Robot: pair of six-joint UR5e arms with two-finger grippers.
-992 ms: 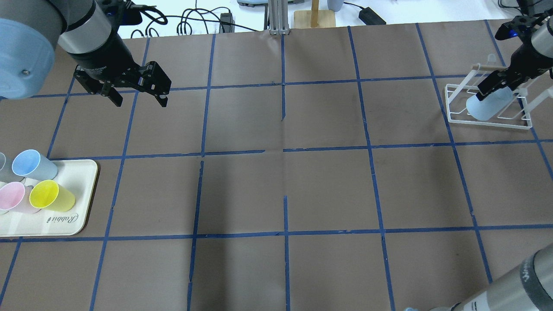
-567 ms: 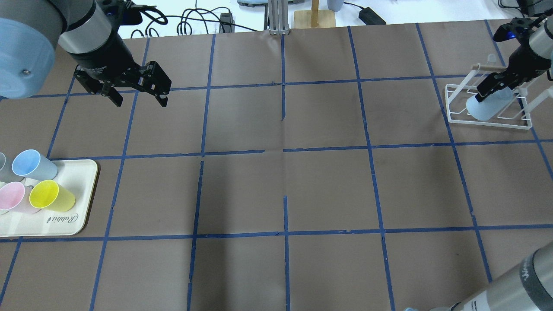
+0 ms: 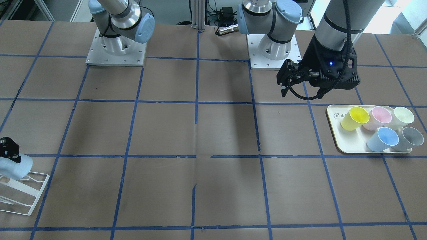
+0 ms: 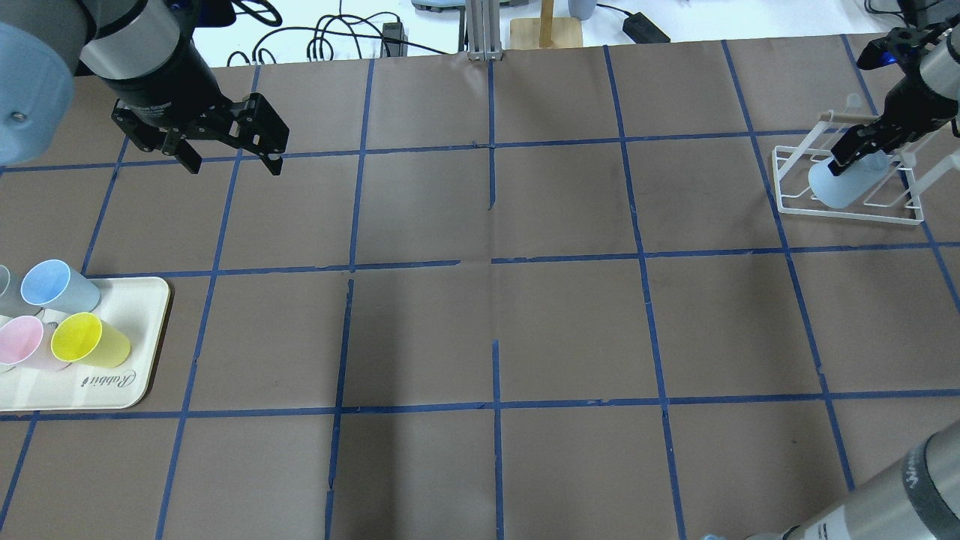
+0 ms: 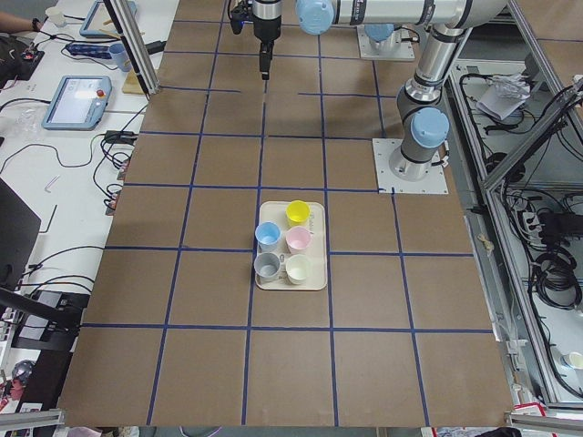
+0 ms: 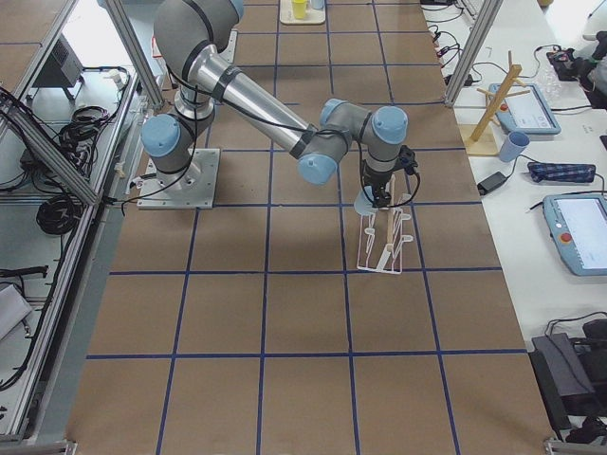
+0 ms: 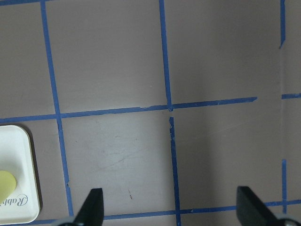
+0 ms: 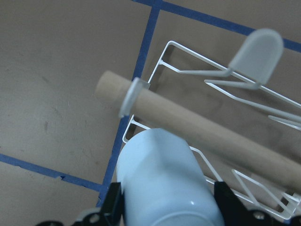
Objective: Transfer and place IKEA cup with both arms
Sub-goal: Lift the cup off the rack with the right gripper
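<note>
Picking step: R gripper (image 4: pixel 844 161) clamped on pale-blue IKEA cup (image 4: pixel 840 187), tilted over wire rack (image 4: pixel 847 214) at far right of bench (image 4: pixel 495 330); L gripper (image 4: pixel 232 166) wide open, empty, far left; next, prob., lift cup off rack.

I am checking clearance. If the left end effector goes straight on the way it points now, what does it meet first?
Probably the bare brown table paper, near a blue tape line. The left end effector is open; the tray lies off to the side.
</note>
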